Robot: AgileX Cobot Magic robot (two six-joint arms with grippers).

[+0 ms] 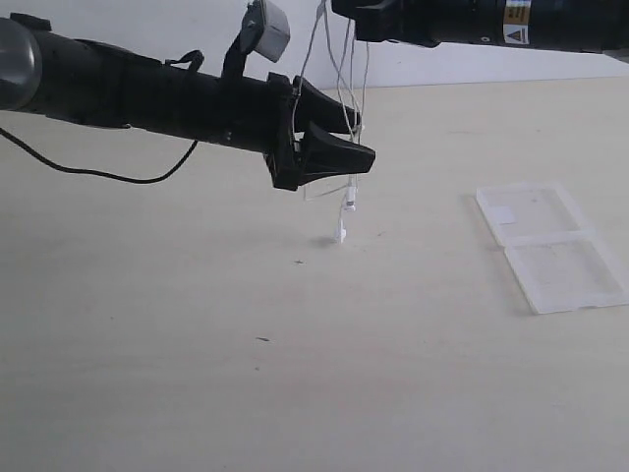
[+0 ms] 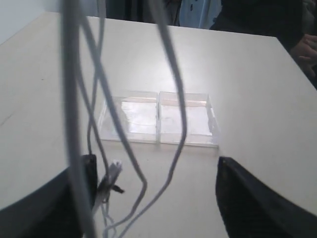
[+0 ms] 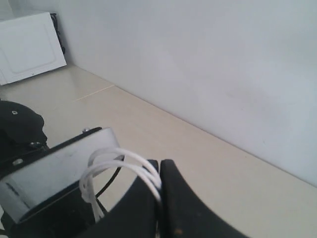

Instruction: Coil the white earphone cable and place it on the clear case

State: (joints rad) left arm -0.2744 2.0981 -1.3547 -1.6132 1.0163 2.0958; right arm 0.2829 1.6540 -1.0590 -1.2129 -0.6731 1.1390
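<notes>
The white earphone cable (image 1: 350,202) hangs in several loose strands from my right gripper (image 1: 341,10) at the top of the exterior view. One earbud (image 1: 342,233) dangles just above the table. In the right wrist view my right gripper (image 3: 159,168) is shut on looped strands of the cable (image 3: 106,159). My left gripper (image 1: 364,139) is open, and the hanging strands pass between its jaws. The left wrist view shows the cable (image 2: 171,64) between the open gripper (image 2: 156,162). The clear case (image 1: 550,246) lies open and flat on the table to the right, its two halves (image 2: 158,120) beyond the strands.
The thin black robot cable (image 1: 98,175) sags under the left arm. A white box (image 3: 29,47) stands by the wall in the right wrist view. A person's hand (image 2: 307,49) shows beyond the table's far edge in the left wrist view.
</notes>
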